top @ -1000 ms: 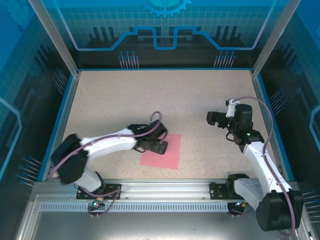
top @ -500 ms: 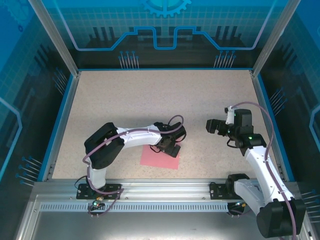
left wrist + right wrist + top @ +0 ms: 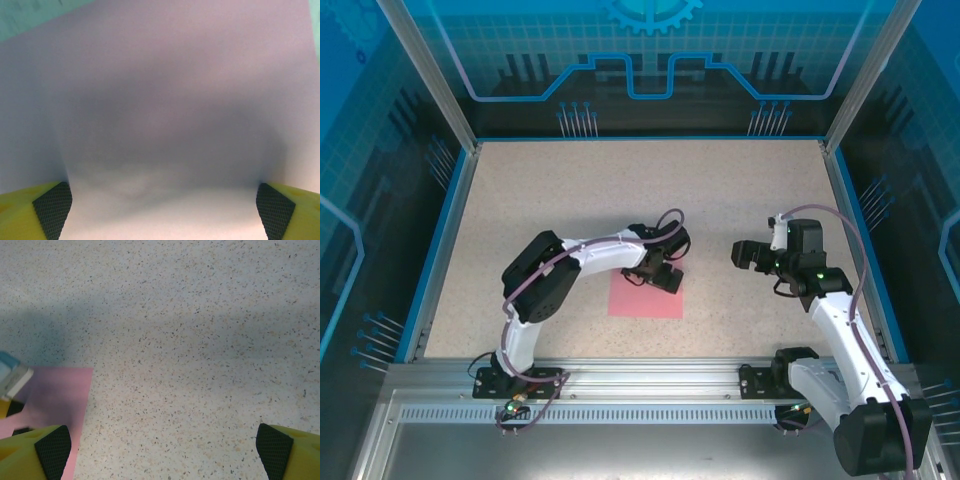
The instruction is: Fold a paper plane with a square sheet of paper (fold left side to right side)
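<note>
Hanging spread over the pink paper (image 3: 640, 305), the left claw (image 3: 660, 280) probably seeks an edge (right claw (image 3: 739, 253), also spread, stands aside).

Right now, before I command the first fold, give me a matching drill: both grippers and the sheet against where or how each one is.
Things:
1. left gripper
2. right gripper
3. square sheet of paper

Place or state:
A. pink, lying flat on the table
B. open, over bare table to the right of the sheet
C. open, above the sheet's far edge

Pairs: 1-C, 2-B, 3-A
</note>
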